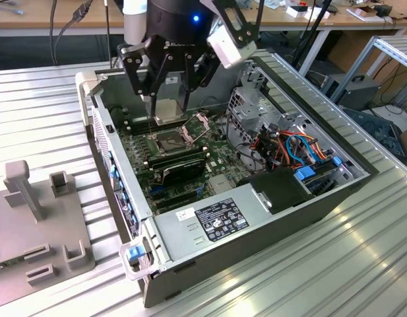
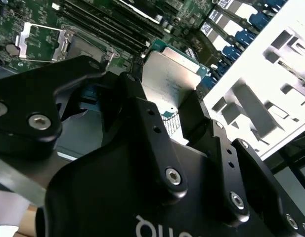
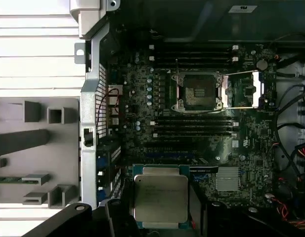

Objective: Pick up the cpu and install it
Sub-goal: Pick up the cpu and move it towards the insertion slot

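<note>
My gripper (image 1: 167,105) hangs inside the open computer case (image 1: 114,165), shut on the cpu (image 1: 169,109), a flat square chip held by its edges. In both wrist views its silvery metal face shows between the black fingers (image 2: 142,113): cpu (image 2: 169,81), cpu (image 3: 160,197). The dark square socket (image 1: 171,139) lies on the green motherboard just below and in front of the chip, with its metal frame (image 1: 201,123) swung open. In the first wrist view the socket (image 3: 199,91) is bare and lies apart from the held chip.
A black card (image 1: 183,168) stands beside the socket, with memory slots (image 3: 194,126) between. The drive cage (image 1: 256,105), coloured cables (image 1: 299,148) and power supply (image 1: 213,221) fill the case's right side. A grey fixture block (image 1: 31,218) sits outside on the ribbed table.
</note>
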`<state>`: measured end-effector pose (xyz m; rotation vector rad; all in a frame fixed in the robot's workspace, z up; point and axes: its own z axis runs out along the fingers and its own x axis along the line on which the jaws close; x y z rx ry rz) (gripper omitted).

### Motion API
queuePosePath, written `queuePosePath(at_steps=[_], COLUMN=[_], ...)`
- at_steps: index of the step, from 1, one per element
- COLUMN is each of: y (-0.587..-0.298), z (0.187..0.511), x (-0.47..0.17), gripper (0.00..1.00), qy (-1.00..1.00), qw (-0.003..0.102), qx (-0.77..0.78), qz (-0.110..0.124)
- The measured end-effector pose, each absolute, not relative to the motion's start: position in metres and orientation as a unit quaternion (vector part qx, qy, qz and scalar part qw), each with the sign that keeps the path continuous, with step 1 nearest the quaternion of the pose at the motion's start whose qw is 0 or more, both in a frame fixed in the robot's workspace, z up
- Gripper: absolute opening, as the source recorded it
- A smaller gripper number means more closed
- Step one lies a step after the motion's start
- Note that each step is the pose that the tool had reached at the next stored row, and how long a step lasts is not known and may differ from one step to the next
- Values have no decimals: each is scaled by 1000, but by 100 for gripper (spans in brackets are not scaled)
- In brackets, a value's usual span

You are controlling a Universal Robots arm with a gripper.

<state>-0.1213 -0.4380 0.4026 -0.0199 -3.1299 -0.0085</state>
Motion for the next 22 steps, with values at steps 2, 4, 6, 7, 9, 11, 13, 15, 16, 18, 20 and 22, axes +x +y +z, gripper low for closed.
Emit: queuePosePath(at_steps=[2,4,6,7,9,11,13,15,16,18,20,22], y=[-438,-438,-438,-438,-438,-438,-438,-438,-438,-438,-438,-438], z=[403,403,403,403,403,403,403,403,403,403,403,403], x=[-113,-106,-96,-93,-84,-78,-76,-76,-76,-75,-75,-73], gripper=[54,54,54,54,54,54,54,54,54,54,54,54], qy=[-1000,-1000,-1000,-1000,-1000,-1000,-1000,-1000,-1000,-1000,-1000,-1000], qw=[6,6,6,6,6,6,6,6,6,6,6,6], qx=[-6,-6,-6,-6,-6,-6,-6,-6,-6,-6,-6,-6], qz=[-3,-3,-3,-3,-3,-3,-3,-3,-3,-3,-3,-3])
